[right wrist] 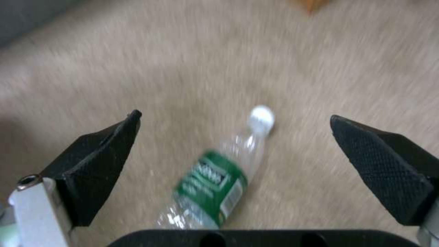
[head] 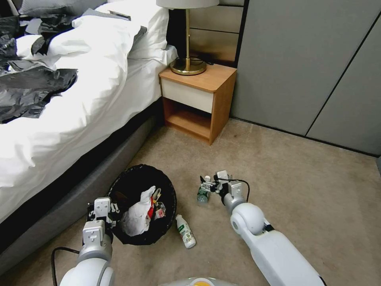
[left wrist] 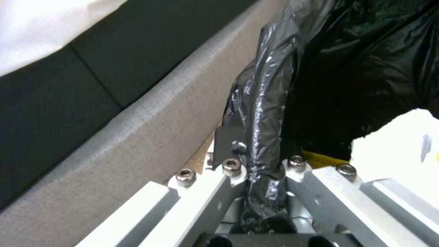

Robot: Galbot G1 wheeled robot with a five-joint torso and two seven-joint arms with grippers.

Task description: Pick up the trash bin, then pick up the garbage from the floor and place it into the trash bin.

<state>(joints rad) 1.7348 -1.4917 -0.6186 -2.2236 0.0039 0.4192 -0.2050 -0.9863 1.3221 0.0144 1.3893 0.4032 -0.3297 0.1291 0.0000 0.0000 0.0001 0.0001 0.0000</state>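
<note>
Hovering right gripper over bottle.

Floor: beige carpet, worn and faintly stained. On it, beside the bed base, the trash bin with its black liner. Just beside the bin lies a white bottle with a green label. Near it, toward the nightstand, lies a clear plastic bottle, green label, white cap. The nightstand stands on the carpet at the wall.
</note>
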